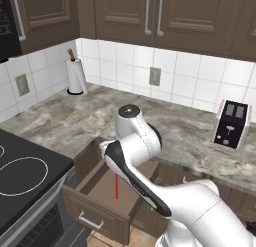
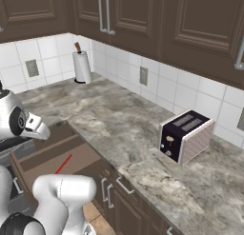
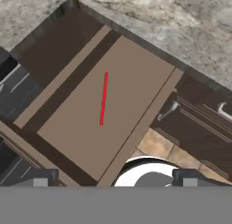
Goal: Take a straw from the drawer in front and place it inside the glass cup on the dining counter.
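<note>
Left base view: from behind the arm's left, the drawer [image 1: 100, 201] stood pulled open under the marble worktop [image 1: 65, 118], one straw [image 1: 117, 186] lying flat on its lighter floor.
Arm: its white links crossed over the drawer's right side and hid the gripper there.
Counted: one drawer handle [image 1: 90, 221], one paper-towel roll [image 1: 76, 75], one toaster [image 1: 231, 124], one stove top [image 1: 22, 173] at the left.

Right base view: the same straw [image 2: 63, 164] lay aslant in the open drawer [image 2: 52, 155], just beyond the arm's white elbow.
Counted: one toaster [image 2: 185, 135], one paper-towel roll [image 2: 82, 66], three wall sockets on the tiles.

Hand view: the drawer floor [image 3: 113, 105] lay below the hand, the straw [image 3: 103, 99] near its middle, touching no wall.
Gripper [image 3: 113, 182]: two dark tips sat wide apart at the bottom edge, released and holding nothing, well above the straw.

Step in hand: by my reading, the reach for the straw, with the drawer already open.
Next move: a descent centred on the straw, the fingers turned to straddle it across its width; a very slim target, so alignment would matter.
</note>
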